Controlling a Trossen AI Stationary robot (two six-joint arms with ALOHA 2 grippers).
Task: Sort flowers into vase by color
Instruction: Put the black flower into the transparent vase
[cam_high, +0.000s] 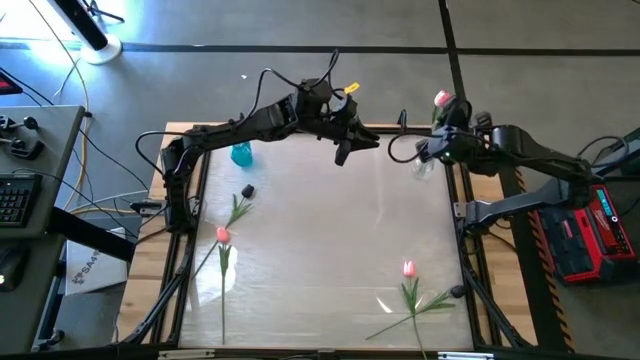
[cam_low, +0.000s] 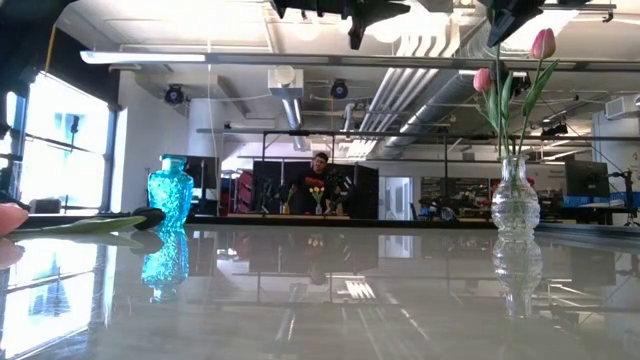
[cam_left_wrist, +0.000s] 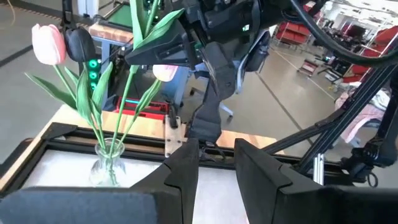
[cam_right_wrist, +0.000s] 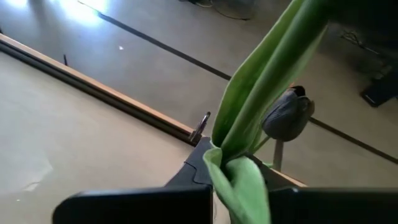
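The right gripper (cam_right_wrist: 239, 198) is clamped on the stem of a near-black tulip (cam_right_wrist: 287, 115), beside the clear vase (cam_low: 515, 205). That vase holds pink ones, so this looks like mid-placement, and the next move likely calls for letting it go in the clear vase. The left gripper (cam_left_wrist: 216, 155) hovers near, fingers apart and empty. Counted: two pink tulips in the clear vase, two pink and two dark on the table (cam_high: 320, 260) — two vases.
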